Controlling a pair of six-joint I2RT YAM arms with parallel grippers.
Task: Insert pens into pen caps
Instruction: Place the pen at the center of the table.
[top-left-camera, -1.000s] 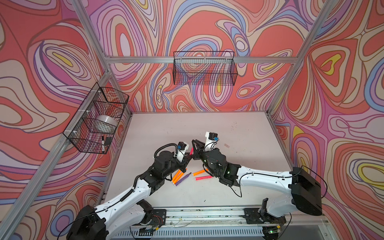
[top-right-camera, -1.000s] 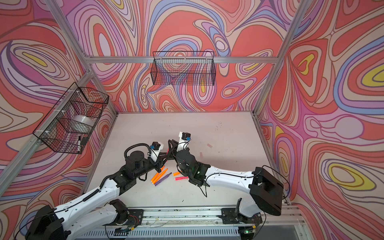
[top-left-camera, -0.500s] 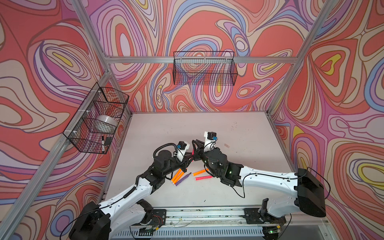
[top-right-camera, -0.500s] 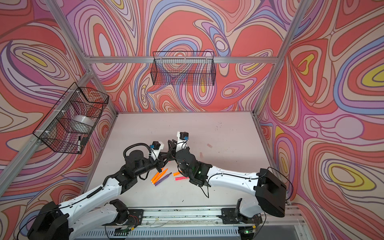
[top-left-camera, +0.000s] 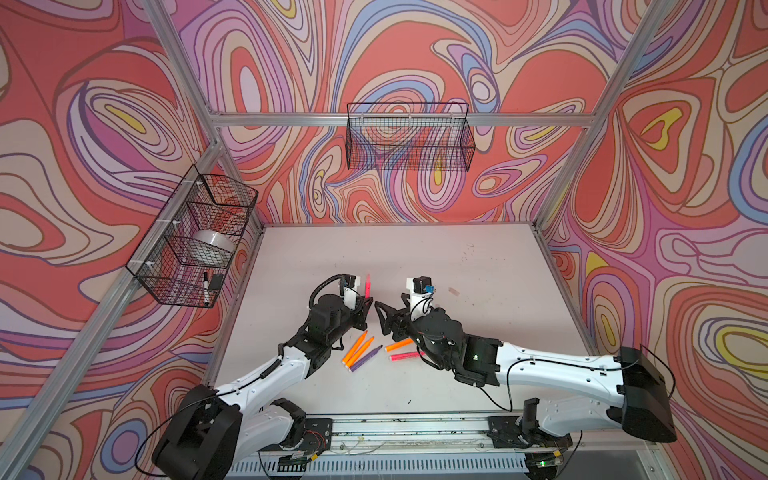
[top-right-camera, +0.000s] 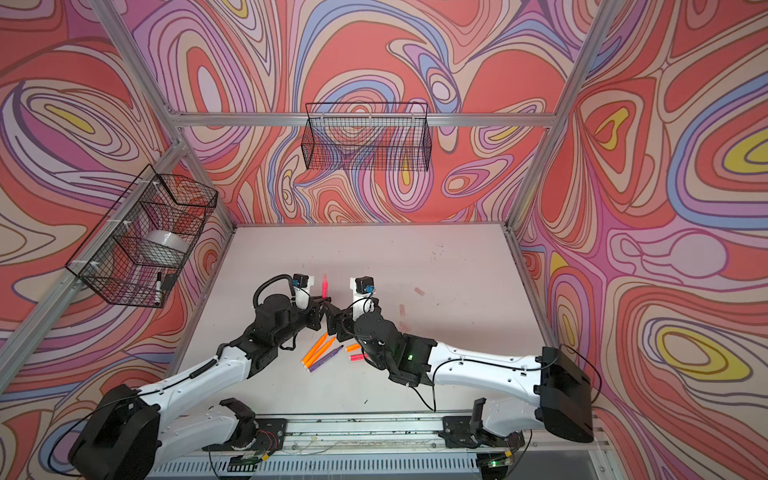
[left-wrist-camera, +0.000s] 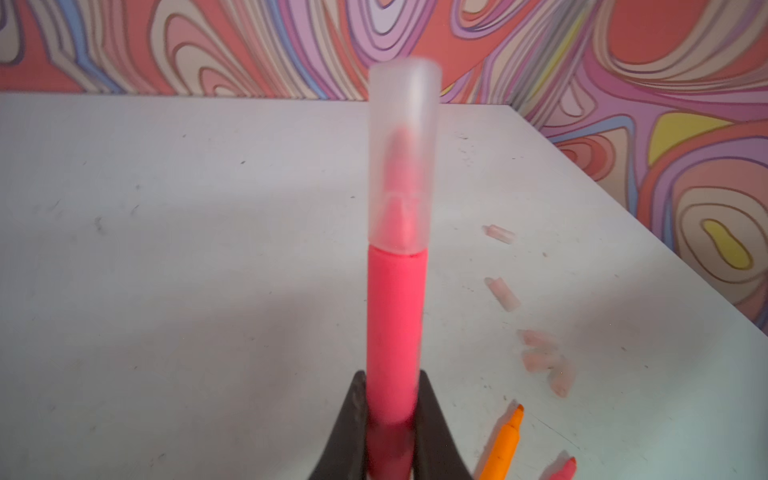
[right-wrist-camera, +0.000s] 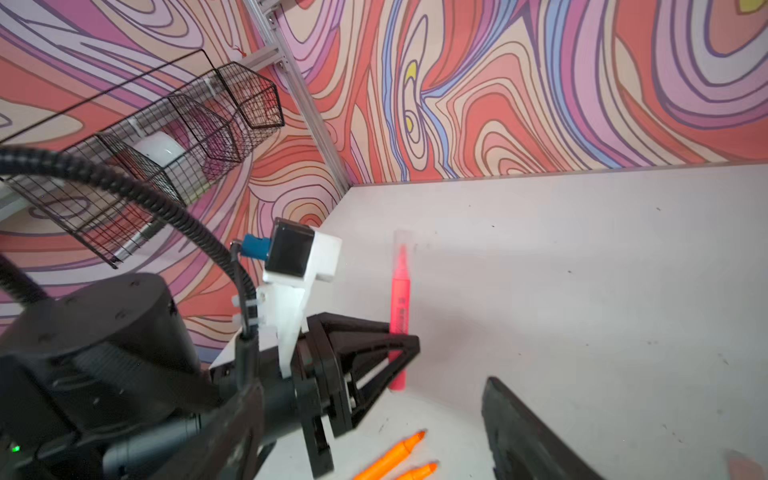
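My left gripper (top-left-camera: 365, 306) (left-wrist-camera: 392, 411) is shut on a hot pink pen (top-left-camera: 367, 286) (left-wrist-camera: 395, 332), held upright over the table. A translucent pen cap (left-wrist-camera: 404, 166) (right-wrist-camera: 402, 241) sits over its tip. My right gripper (top-left-camera: 380, 318) stands open just right of it with nothing between its fingers (right-wrist-camera: 528, 436). Two orange pens (top-left-camera: 357, 345) and a purple pen (top-left-camera: 365, 357) lie side by side below the grippers. Another orange pen (top-left-camera: 399, 344) and a pink pen (top-left-camera: 405, 355) lie partly under my right arm. Several loose pen caps (left-wrist-camera: 503, 294) (top-left-camera: 454, 291) lie to the right.
A wire basket (top-left-camera: 183, 249) on the left wall holds a tape roll (top-left-camera: 212, 245) and a white black-capped marker (top-left-camera: 205, 286). A second wire basket (top-left-camera: 409, 141) hangs on the back wall. Aluminium frame posts line the table's sides.
My right gripper has opened, let go of the cap and drawn back. The cap stays on the pink pen in my left gripper.
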